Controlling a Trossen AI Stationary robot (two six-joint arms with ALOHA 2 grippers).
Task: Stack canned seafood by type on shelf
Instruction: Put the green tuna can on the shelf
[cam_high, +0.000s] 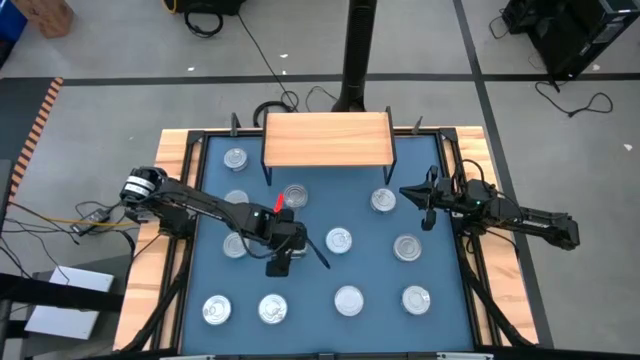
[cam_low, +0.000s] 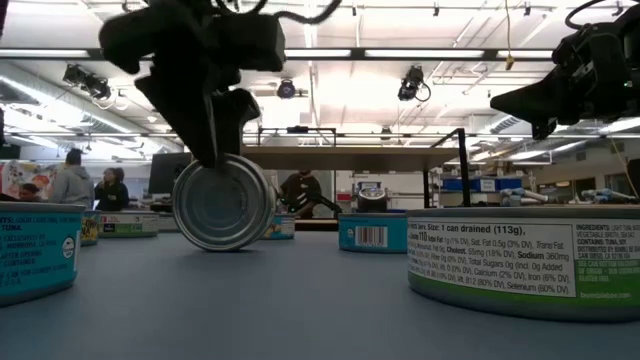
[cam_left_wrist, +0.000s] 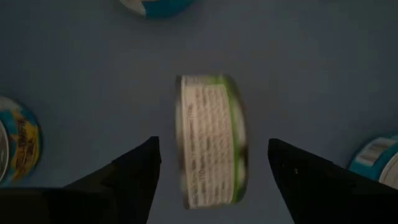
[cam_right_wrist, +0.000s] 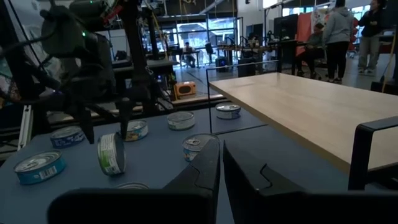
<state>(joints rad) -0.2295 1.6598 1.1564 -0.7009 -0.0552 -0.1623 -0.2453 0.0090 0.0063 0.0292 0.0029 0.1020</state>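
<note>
the left arm reaches in from the desk's left, its left pincer (cam_left_wrist: 211, 171) pointing down, released and spread either side of a green-labelled tin (cam_left_wrist: 211, 140) standing on edge mid-desk. the right pincer (cam_right_wrist: 221, 168) hovers clenched and empty right of the shelf (cam_high: 327, 139).

Green-labelled tin (cam_left_wrist: 211, 142) standing on edge mid-mat. Remaining silver-topped tins (cam_high: 349, 299) lying flat, scattered. Light-wood shelf (cam_high: 327, 138) bare, at far edge.
</note>
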